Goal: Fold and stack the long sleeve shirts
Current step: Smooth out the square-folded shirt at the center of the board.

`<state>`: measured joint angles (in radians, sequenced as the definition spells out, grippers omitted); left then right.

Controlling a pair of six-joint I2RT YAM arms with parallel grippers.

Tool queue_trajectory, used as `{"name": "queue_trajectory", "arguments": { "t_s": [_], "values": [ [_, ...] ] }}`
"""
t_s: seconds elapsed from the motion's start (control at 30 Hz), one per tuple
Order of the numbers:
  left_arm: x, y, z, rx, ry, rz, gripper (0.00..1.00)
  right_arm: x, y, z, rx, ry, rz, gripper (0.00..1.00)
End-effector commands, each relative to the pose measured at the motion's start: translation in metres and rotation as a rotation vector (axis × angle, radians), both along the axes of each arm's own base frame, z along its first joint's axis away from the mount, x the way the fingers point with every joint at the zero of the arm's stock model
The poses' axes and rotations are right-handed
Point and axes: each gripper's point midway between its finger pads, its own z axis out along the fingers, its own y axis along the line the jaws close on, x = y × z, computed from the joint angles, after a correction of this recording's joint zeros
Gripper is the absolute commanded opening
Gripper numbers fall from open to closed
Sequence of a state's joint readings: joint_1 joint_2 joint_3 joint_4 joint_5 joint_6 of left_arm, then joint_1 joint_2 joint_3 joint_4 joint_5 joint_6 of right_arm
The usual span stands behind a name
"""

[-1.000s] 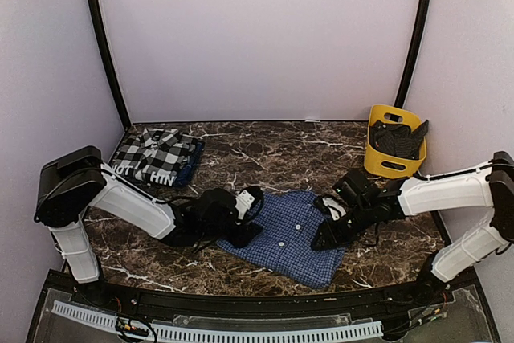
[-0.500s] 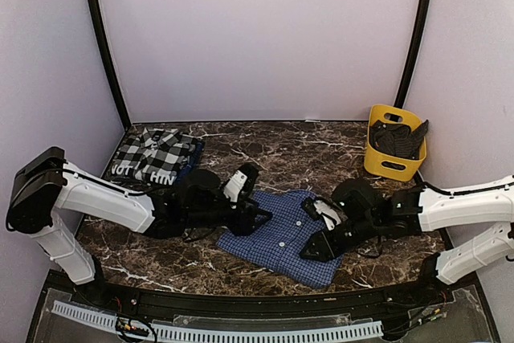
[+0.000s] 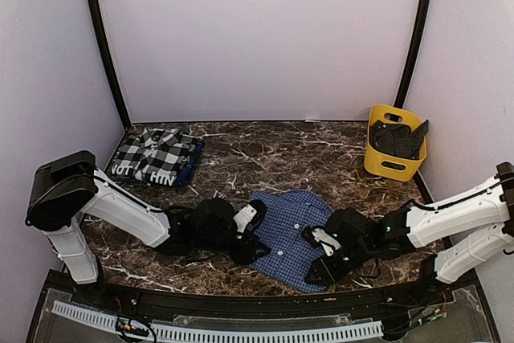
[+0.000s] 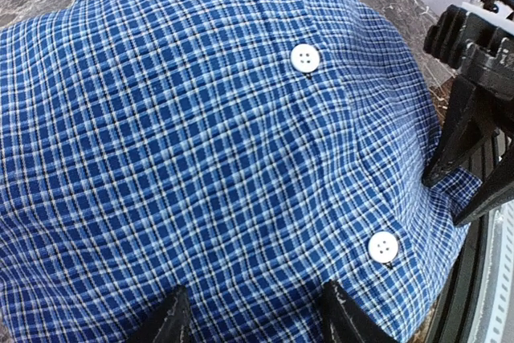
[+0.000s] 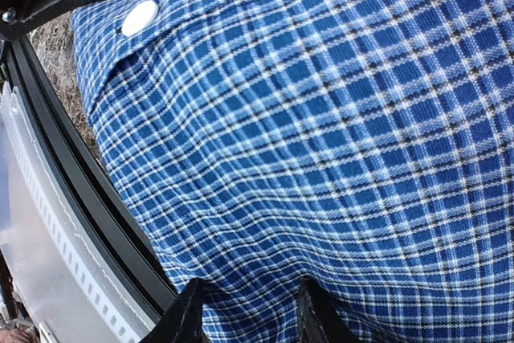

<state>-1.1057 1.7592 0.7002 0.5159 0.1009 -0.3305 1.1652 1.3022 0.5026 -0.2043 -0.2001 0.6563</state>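
ok so blue shirt [image 3: 285, 226] sits near-centre on the desk [image 3: 265, 150], left pincer [image 3: 255, 240] and right pincer [image 3: 317, 267] each part open at an edge; plaid shirt [image 3: 154, 156] lies far-left, closer to the left arm.

Dark marble table [image 3: 265, 154] w/ white veins. Folded plaid shirt [image 3: 154, 156] at far-left corner; blue check shirt [image 3: 287, 234] near front edge, centre. Yellow bin [image 3: 377, 160] far right, by wall.

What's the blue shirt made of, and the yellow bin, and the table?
Blue shirt: thin woven cloth, likely cotton; threads show up close, with white plastic-looking buttons. Yellow bin: smooth, glossy plastic. Table: dark marble look with white veins, maybe only printed.
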Motion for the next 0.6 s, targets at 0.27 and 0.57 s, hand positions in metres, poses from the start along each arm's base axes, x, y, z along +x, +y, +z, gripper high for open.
{"name": "queue_trajectory", "arguments": {
  "t_s": [0.27,0.57],
  "values": [
    [0.024,0.020,0.000,0.160,-0.177,0.087,0.54,0.042,-0.001,0.056,-0.022,-0.169,-0.045,0.55],
    [0.031,-0.006,0.064,-0.015,-0.233,0.084,0.56,0.158,-0.018,0.121,0.086,-0.274,-0.183,0.84]
  ]
}}
